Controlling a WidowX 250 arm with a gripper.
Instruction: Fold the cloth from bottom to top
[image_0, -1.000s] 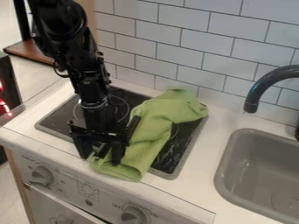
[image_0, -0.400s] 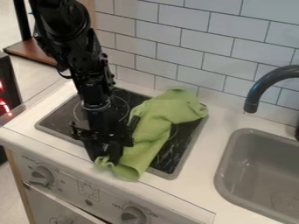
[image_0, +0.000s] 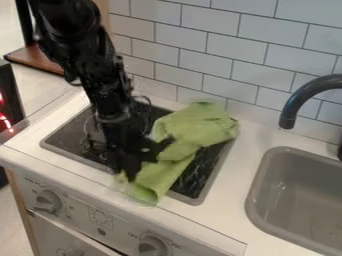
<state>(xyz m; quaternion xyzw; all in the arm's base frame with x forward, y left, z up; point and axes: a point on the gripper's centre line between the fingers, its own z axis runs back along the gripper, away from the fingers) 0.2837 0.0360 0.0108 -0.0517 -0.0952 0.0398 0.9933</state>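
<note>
nearest, the low end of the green cloth (image_0: 192, 134) reaches past the cooktop's (image_0: 69, 135) near rim onto the white counter (image_0: 227, 207). at that end's left corner the black gripper (image_0: 129, 174) is closed on a pinch of fabric, so the grip looks done. the fold itself is not yet made: the cloth runs slantwise from near left to far right over the cooktop, creased in the middle, its far end bunched towards the tiled wall (image_0: 234, 55). early days, i'd judge — what's left is carrying the near end up over the far one, laying it flat and letting go.
</note>
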